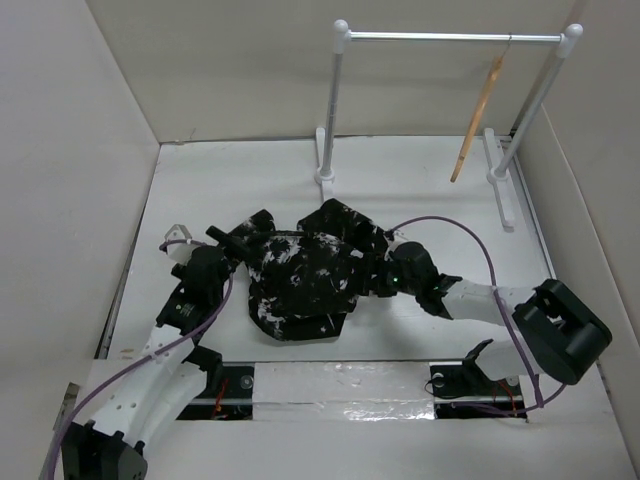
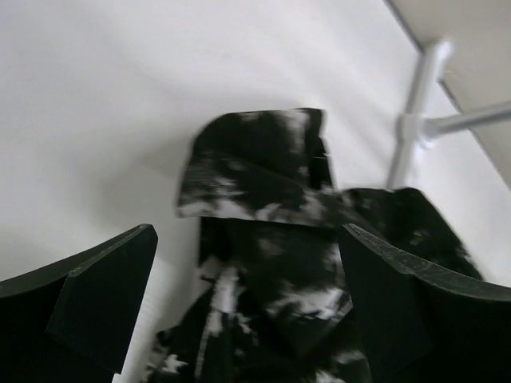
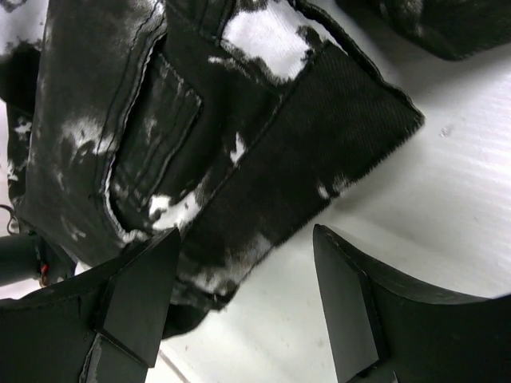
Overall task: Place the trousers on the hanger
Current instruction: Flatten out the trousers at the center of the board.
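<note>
The trousers (image 1: 305, 278), black with white splatter, lie bunched in a heap mid-table. My left gripper (image 1: 245, 238) is at the heap's left edge; in the left wrist view it (image 2: 247, 231) is open, fingers wide apart with folded trousers (image 2: 271, 263) below the gap. At the heap's right edge is my right gripper (image 1: 372, 262). It (image 3: 246, 235) is open too, and a trouser hem (image 3: 263, 159) reaches toward its left finger without being clamped. The tan wooden hanger (image 1: 478, 118) hangs by its hook from the rack's rail at the back right.
The white pole rack (image 1: 340, 100) stands at the back with ball-topped posts and flat feet; one post (image 2: 415, 120) shows in the left wrist view. White walls enclose the table on the left, back and right. Purple cables loop from both arms.
</note>
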Motion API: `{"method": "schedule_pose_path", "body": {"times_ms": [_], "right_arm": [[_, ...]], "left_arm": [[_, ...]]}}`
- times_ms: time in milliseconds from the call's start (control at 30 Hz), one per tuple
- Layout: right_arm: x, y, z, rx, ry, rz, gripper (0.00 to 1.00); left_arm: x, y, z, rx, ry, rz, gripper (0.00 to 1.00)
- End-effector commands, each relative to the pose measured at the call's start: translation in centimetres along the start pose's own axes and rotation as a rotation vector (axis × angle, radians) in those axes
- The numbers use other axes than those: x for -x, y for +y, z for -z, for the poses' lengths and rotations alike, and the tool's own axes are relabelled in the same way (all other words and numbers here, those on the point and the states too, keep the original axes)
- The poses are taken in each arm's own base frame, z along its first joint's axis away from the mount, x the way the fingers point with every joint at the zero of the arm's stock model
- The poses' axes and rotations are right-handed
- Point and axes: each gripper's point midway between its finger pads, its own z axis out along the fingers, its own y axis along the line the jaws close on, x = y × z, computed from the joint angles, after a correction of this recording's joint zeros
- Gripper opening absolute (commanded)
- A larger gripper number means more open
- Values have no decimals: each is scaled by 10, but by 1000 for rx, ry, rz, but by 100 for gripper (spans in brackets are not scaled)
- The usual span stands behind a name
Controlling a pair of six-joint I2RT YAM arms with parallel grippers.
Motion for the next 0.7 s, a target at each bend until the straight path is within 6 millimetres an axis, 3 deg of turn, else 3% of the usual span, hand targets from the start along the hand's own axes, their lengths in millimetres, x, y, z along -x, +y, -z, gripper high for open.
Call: {"method": "schedule_pose_path", "body": {"times_ms": [0, 67, 133, 167, 200, 300, 367, 400, 433, 500, 533, 567, 600, 633, 667], "right_arm": [[21, 22, -9, 94, -93, -15, 73], [20, 19, -14, 85, -92, -25, 73], [18, 16, -17, 85, -96, -33, 72], [19, 16, -17, 85, -104, -40, 72], [18, 14, -18, 82, -109, -43, 71], [19, 11, -18, 75, -128, -53, 56], [24, 12, -16, 84, -160, -45, 37], [27, 13, -16, 85, -169, -40, 31], [32, 16, -13, 88, -186, -32, 15], [39, 27, -7, 106, -220, -6, 5], [39, 31, -4, 102, -222, 10, 1], [59, 53, 9, 133, -279, 40, 0], [58, 69, 14, 144, -275, 109, 0], [48, 67, 18, 83, -226, 145, 0], [64, 79, 34, 58, -291, 204, 0]], "left_arm": [[-7, 24, -11, 63, 7, 44, 99], [-6, 15, -18, 17, -9, 62, 99], [-11, 21, -30, 43, 1, 53, 99], [-9, 11, -35, 8, -3, 61, 99], [-17, 13, -42, 17, 18, 46, 99], [-22, -1, -59, -15, 26, 50, 99], [-15, -15, -67, -75, 10, 63, 95], [-18, -13, -73, -74, 17, 66, 88], [-15, -16, -76, -84, 12, 79, 57], [2, -27, -79, -98, -15, 101, 25], [10, -32, -77, -96, -29, 101, 0], [17, -29, -74, -62, -39, 91, 0], [40, -47, -63, -109, -89, 108, 0], [53, -53, -55, -125, -122, 101, 0], [64, -53, -48, -113, -148, 98, 0]]}}
